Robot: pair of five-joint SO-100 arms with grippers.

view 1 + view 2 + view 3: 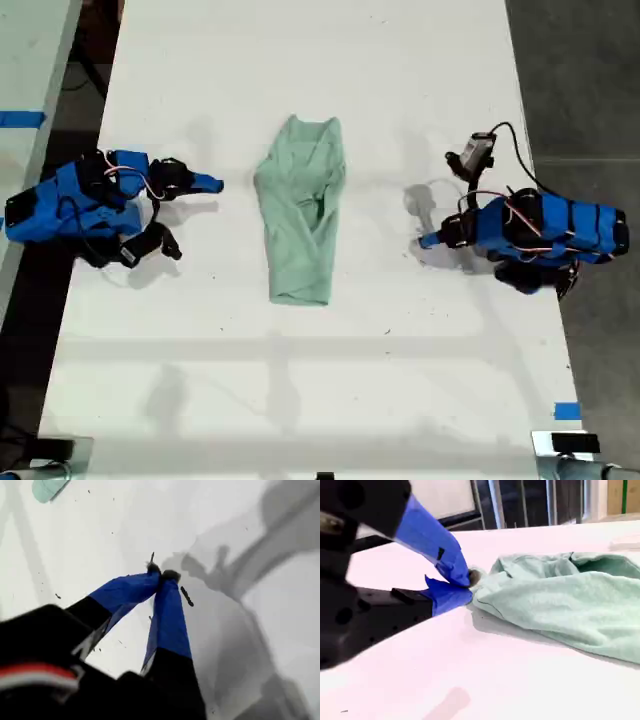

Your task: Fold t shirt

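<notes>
The t shirt (300,210) is a pale mint-green strip, folded narrow, lying lengthwise in the middle of the white table (300,400). In the exterior view my second gripper (215,184) lies low at the exterior view's left, pointing at the shirt's edge with a small gap. Its wrist view shows the blue jaws (467,582) shut on nothing, with the t shirt (560,600) just beyond. My first gripper (428,240) is at the exterior view's right, farther from the cloth. Its blue jaws (161,574) are shut and empty, tips down near the table. Only a corner of the t shirt (47,487) shows there.
A blue tape mark (566,410) sits by the table's edge at the exterior view's lower right. A second pale surface with blue tape (20,120) stands beyond a dark gap at the exterior view's left. Dark floor (590,80) borders the exterior view's right.
</notes>
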